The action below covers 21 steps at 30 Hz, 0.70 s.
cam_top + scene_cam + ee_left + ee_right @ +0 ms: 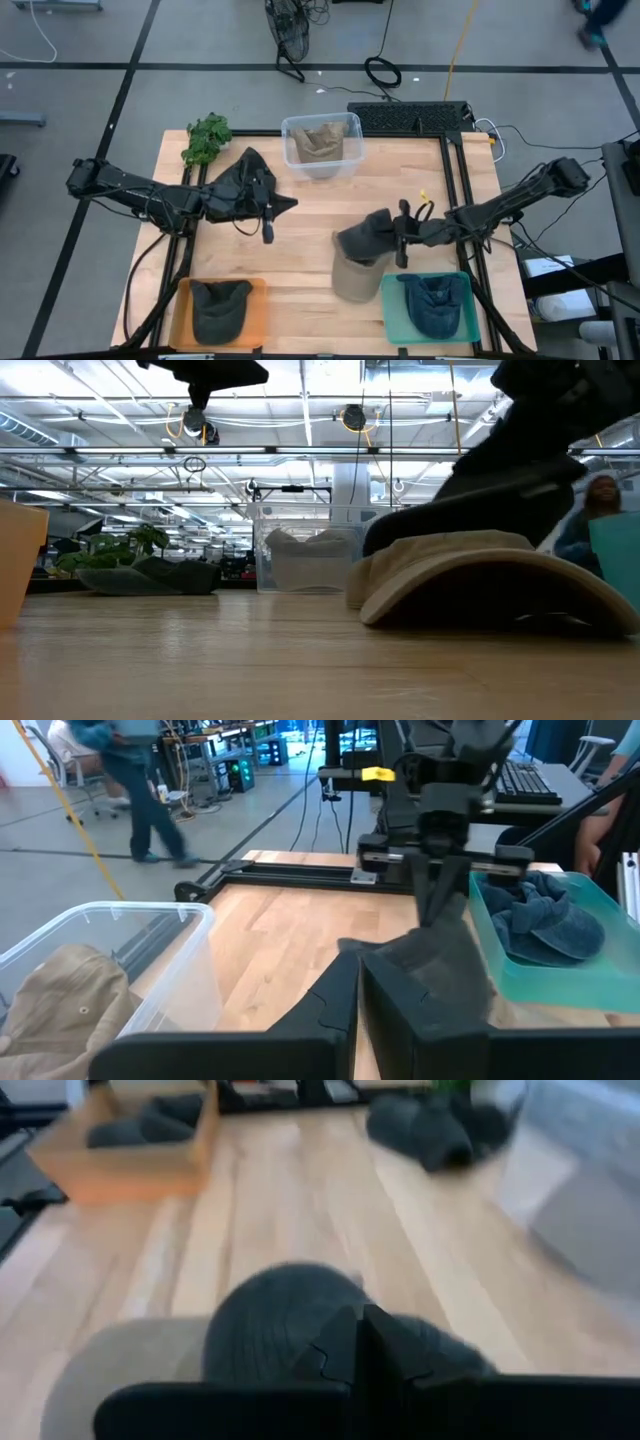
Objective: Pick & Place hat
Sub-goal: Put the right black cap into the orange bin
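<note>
A dark grey hat [362,238] is in my right gripper [388,238], which is shut on it above a beige hat [350,282] lying on the table beside the teal tray [390,312]. In the low view the grey hat [480,500] sits just over the beige hat's crown [470,560]. My left gripper [268,228] is shut and empty, raised next to a black hat [243,185] that lies on the table. My right gripper pinches the dark grey hat between its two fingers [440,895], which come from above and slant down. The hold is at the hat's upper part [335,1335]. The hat hangs below the fingers, and its lower part seems to lie on the beige hat [505,1015].
A teal tray holds a blue hat [435,305]. An orange tray [255,318] holds a dark hat [220,310]. A clear bin [345,128] at the far side holds a beige hat. A green plant [207,138] lies at the far left corner. Bare wood shows mid-table.
</note>
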Available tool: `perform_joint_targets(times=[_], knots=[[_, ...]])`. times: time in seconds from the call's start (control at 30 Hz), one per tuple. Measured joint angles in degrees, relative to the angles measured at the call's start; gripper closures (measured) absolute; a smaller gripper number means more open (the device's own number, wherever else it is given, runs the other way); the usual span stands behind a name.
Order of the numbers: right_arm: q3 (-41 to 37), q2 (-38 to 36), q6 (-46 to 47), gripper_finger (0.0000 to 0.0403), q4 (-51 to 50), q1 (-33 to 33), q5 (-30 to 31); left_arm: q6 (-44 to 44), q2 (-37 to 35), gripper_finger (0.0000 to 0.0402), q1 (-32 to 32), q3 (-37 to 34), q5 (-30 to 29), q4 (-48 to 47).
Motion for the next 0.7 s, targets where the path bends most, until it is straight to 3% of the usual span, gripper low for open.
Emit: perform_joint_targets(times=[0.2,0.43,0.6,0.7], knots=[[0.03,4.76,-8.09,0.0403,10.63,-0.06,0.37,-0.24,0.0,0.0376,0.6,0.0,0.0,-0.02],[0.07,5.13,-0.14,0.0403,-6.13,-0.08,10.79,-0.7,0.0,0.0376,0.58,0.0,0.07,-0.26],[0.61,2.47,5.58,0.0388,-7.57,-0.88,9.95,-1.59,0.0,0.0376,0.6,0.0,0.09,-0.26],[3.65,0.46,9.54,0.036,-7.17,-2.53,4.4,-2.24,0.0,0.0376,0.6,0.0,0.13,-0.26]])
